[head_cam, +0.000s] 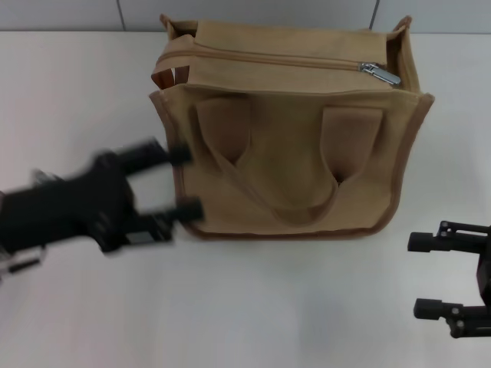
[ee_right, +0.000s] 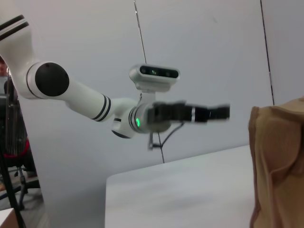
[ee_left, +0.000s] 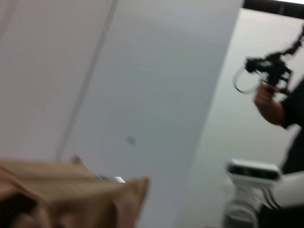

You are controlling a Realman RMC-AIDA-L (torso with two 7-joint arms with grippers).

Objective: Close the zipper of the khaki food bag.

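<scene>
Zipper [head_cam: 291, 60]: runs along the top of the bag from the robot's left end toward the right. The line looks drawn together along most of its length.
Pull [head_cam: 381, 73]: small shiny silver piece at the right end of the zipper line, lying flat on the top panel, near the bag's right corner.
Bag [head_cam: 288, 165]: khaki canvas with brown trim, standing upright on the table toward the far middle of the head view. Its front face turns toward the robot.
Handles [head_cam: 307, 207]: one wide loop hangs down flat against the front face; the other cannot be made out.
Bag in the wrist views: a khaki corner [ee_left: 71, 194] shows in the left wrist view; a khaki side [ee_right: 278, 166] shows at the edge of the right wrist view.
Left gripper [head_cam: 184, 180]: near the bag's lower left corner, fingers spread wide with nothing between them. The tips [head_cam: 192, 207] reach the bag's left edge; contact cannot be told through the blur.
Left gripper from the right wrist view [ee_right: 223, 112]: held above the table, pointing toward the bag, apart from it there.
Right gripper [head_cam: 423, 276]: low at the right, well apart from the bag, fingers spread wide and empty.
Table [head_cam: 77, 92]: plain white surface under the bag.
Person [ee_left: 278, 102]: stands in the background of the left wrist view, holding up a dark device.
</scene>
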